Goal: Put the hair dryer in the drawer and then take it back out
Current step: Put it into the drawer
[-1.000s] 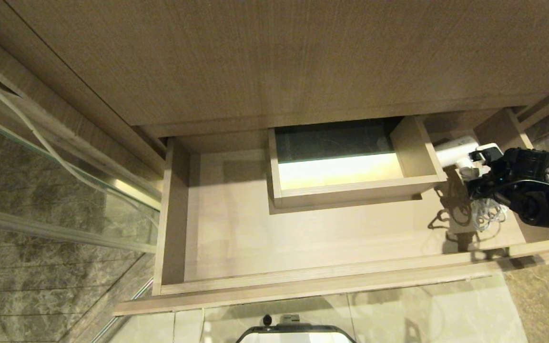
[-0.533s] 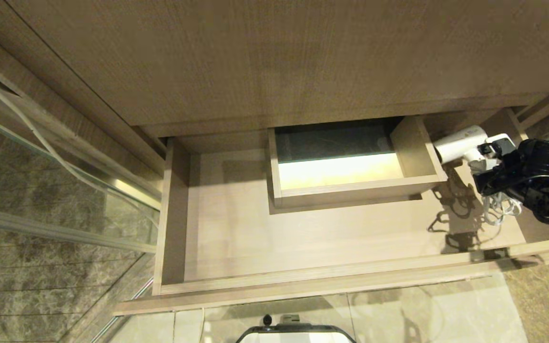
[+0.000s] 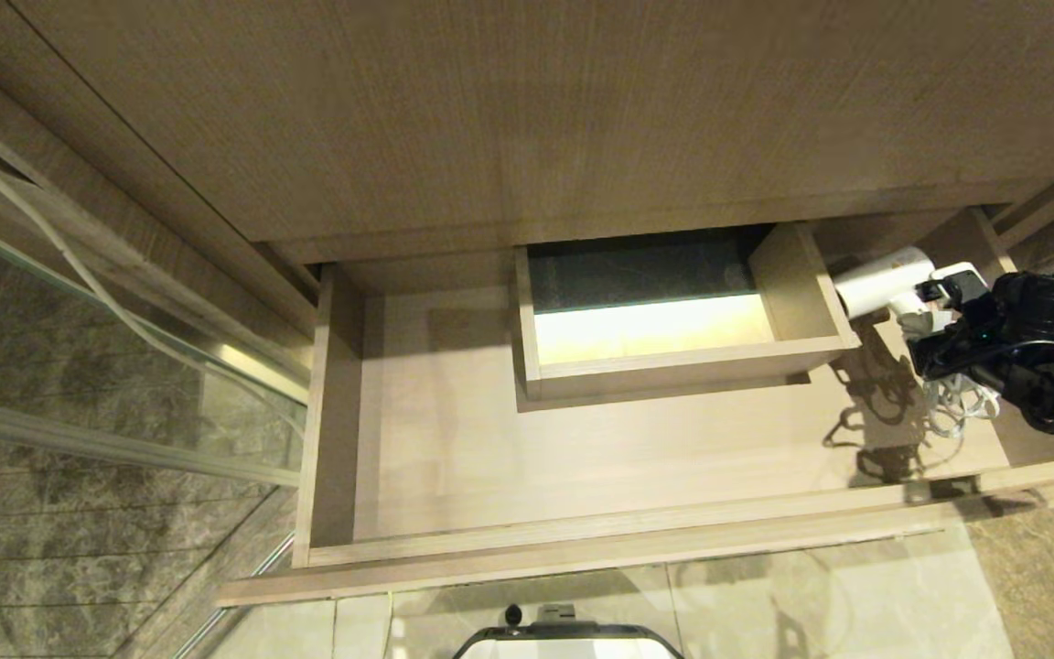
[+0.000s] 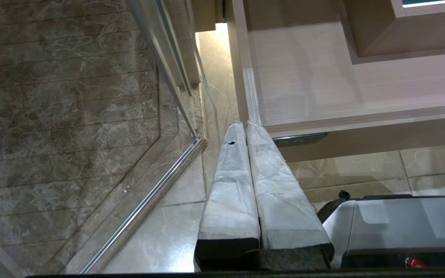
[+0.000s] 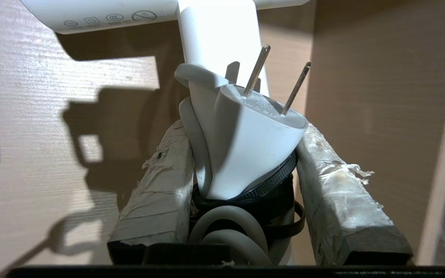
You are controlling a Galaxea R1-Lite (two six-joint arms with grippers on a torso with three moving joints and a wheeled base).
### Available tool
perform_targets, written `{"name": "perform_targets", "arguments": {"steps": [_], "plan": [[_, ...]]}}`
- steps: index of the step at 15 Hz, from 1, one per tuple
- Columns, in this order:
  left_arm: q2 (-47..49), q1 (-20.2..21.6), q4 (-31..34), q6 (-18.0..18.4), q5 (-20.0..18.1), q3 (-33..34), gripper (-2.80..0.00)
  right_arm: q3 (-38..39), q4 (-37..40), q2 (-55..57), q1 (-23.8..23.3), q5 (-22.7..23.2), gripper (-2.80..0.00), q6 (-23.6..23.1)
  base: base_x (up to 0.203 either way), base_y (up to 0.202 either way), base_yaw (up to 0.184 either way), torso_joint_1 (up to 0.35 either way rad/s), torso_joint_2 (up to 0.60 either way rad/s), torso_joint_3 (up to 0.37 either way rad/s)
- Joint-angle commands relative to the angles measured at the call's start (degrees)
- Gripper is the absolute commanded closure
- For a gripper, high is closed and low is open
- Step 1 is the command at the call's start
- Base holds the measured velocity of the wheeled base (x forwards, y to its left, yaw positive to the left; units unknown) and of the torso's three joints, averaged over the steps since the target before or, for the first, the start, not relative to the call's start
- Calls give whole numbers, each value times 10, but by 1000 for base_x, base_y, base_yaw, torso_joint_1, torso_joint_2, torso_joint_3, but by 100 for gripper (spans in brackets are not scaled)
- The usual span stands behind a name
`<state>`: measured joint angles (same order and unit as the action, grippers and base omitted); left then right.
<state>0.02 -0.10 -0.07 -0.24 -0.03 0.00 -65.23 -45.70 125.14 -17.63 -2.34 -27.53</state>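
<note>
The wide light-wood drawer [image 3: 618, 549] stands pulled out. At its right end my right gripper [image 3: 934, 316] is shut on the small white hair dryer [image 3: 884, 279], holding it by the handle with the barrel pointing toward the drawer's middle. In the right wrist view the taped fingers [image 5: 157, 200] clamp the dryer's handle [image 5: 216, 34] together with its white plug [image 5: 253, 143] and black tie. The coiled white cord [image 3: 957, 407] hangs below the gripper over the drawer floor. My left gripper [image 4: 244, 125] is shut and empty, parked low by the drawer's [image 4: 323, 85] front left corner.
A boxed cut-out [image 3: 811, 293] rises in the drawer's middle, just left of the dryer. The drawer's right wall [image 3: 984, 256] is close behind the gripper. The vanity panel [image 3: 536, 110] overhangs the back. A glass door [image 3: 79, 366] stands at left, my base [image 3: 568, 641] below.
My right gripper has carried the hair dryer up slightly; the cord followed. In the last half second it has hardly moved. The left arm is still.
</note>
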Motion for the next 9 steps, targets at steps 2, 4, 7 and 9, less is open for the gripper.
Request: {"name": "perform_targets", "arguments": {"steps": [2,4,7,9], "plan": [[0,0,0,0,0,0,0,-10,3,20,5,2,0,-1,0,0,0,0,0,0],[0,0,0,0,-1,1,0,-11,4,28,4,3,0,-2,0,0,0,0,0,0],[0,0,0,0,-1,0,0,-11,3,35,4,-1,-280,-8,0,0,0,0,0,0],[0,0,0,0,-1,1,0,-5,-2,29,4,-1,-280,-8,0,0,0,0,0,0]]}}
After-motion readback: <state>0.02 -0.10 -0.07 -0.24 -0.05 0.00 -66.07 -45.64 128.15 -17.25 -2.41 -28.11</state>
